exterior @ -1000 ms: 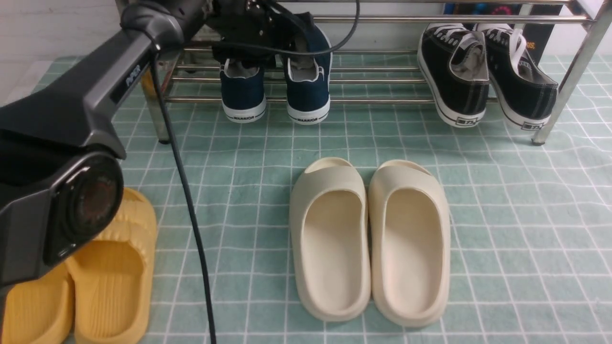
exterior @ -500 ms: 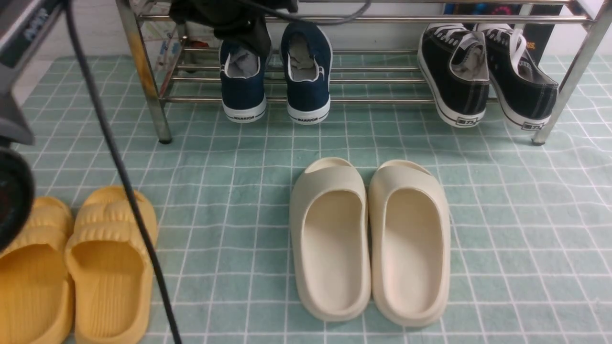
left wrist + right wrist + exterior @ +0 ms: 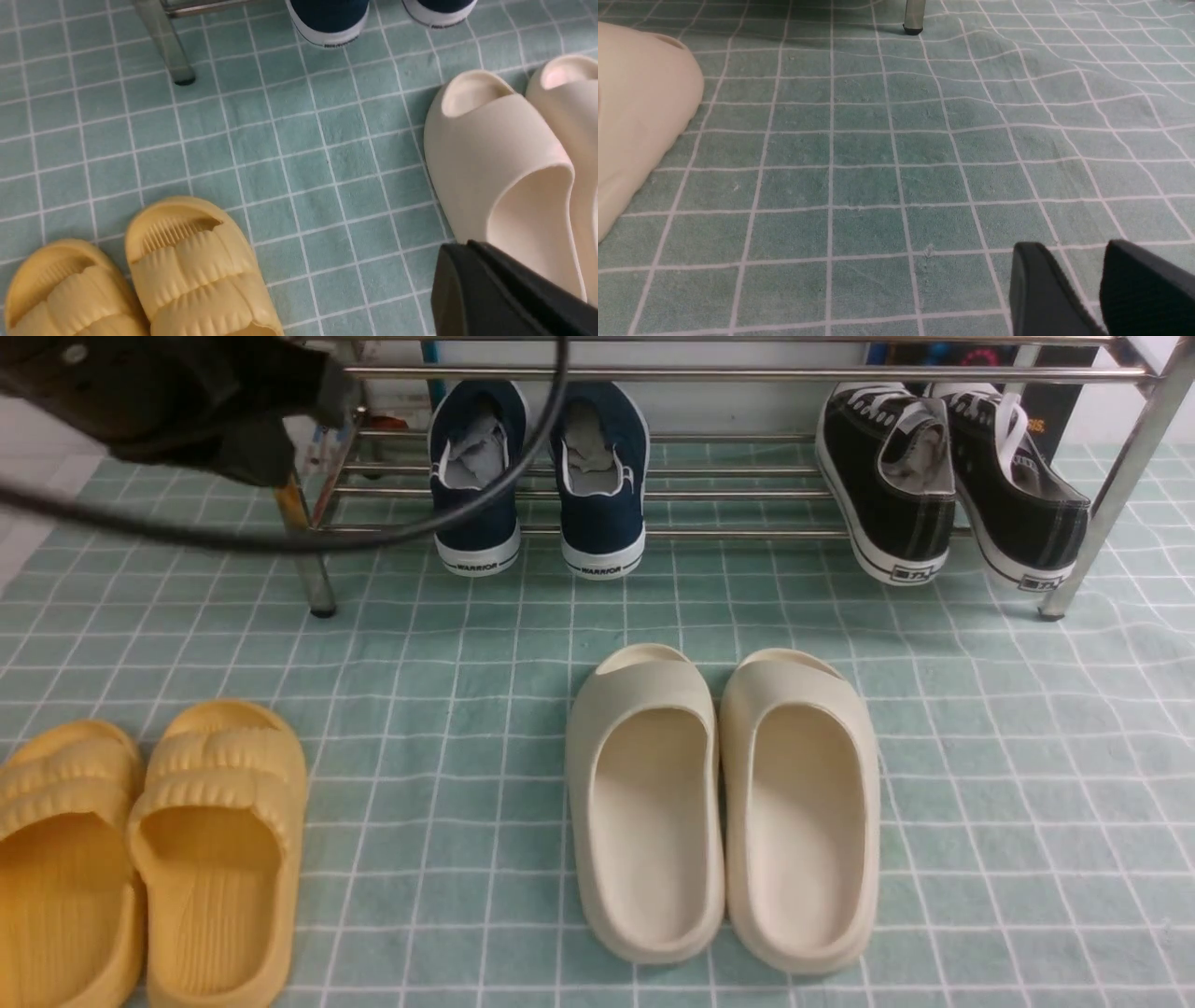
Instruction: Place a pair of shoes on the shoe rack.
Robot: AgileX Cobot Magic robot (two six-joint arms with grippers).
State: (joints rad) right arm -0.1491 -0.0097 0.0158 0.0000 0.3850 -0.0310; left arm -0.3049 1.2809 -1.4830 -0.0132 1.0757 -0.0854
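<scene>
The two navy slip-on shoes, the left one [image 3: 474, 513] and the right one [image 3: 602, 513], stand side by side on the lower bars of the chrome shoe rack [image 3: 747, 374], heels toward me. Their heels also show in the left wrist view [image 3: 327, 18]. My left gripper [image 3: 257, 457] is a dark blur at the rack's left post, apart from the shoes. In the left wrist view it [image 3: 468, 243] is shut and empty above the mat. My right gripper [image 3: 1080, 252] hangs low over the mat, jaws a little apart and empty. It is out of the front view.
A pair of black lace-up sneakers [image 3: 887, 476] sits on the rack's right end. Cream slides [image 3: 644, 803] lie mid-mat and yellow slides [image 3: 215, 849] at the near left. The left arm's cable [image 3: 420, 527] loops in front of the rack. A rack leg [image 3: 163, 42] stands on the green checked mat.
My left arm has drawn back from the navy shoes, up and to the left, uncovering the yellow slides. The navy shoes stay on the rack.
</scene>
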